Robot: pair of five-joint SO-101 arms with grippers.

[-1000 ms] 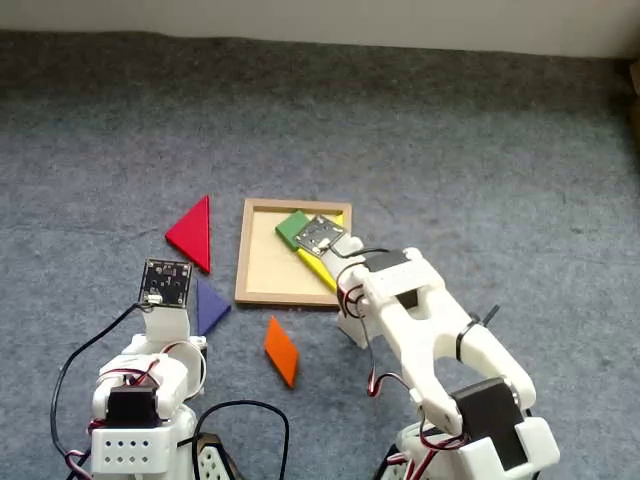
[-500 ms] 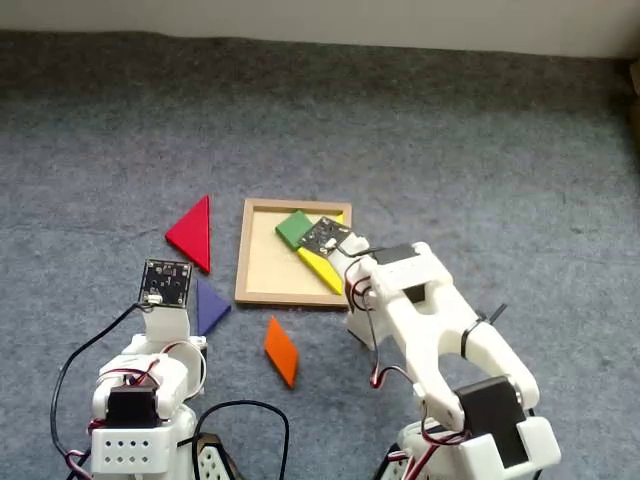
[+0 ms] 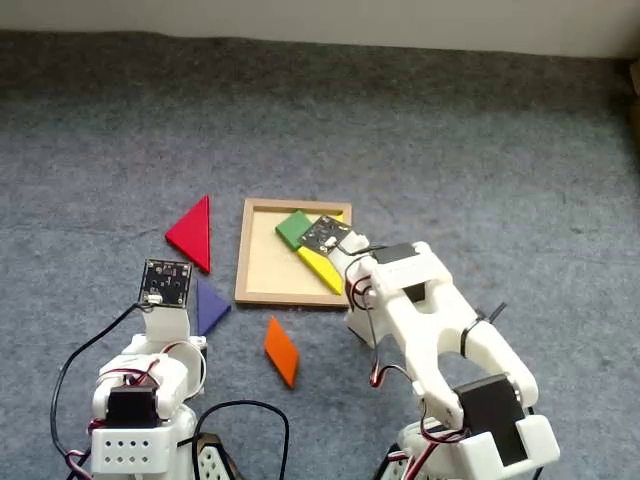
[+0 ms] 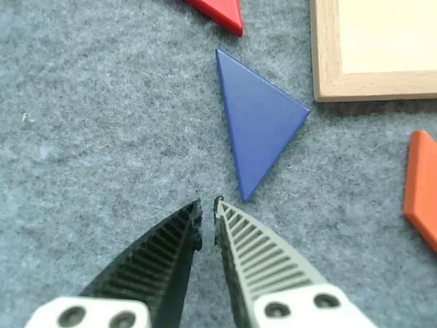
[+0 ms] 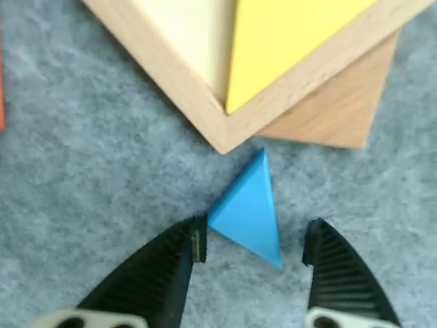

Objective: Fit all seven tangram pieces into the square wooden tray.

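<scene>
Note right tool [image 5: 254, 239] spread wide astride the light blue triangle [image 5: 249, 208] just off a corner of the square wooden tray [image 5: 167, 68], evidently staged for pickup, and left tool [image 4: 207, 205] all but closed, empty, beside the dark blue triangle.

Jaws together on the left tool [image 4: 207, 203], spread wide on the right tool [image 5: 254, 239], both pointed downward.

High camera looks down; close wrist cameras share the tray [image 4: 328, 55].
</scene>
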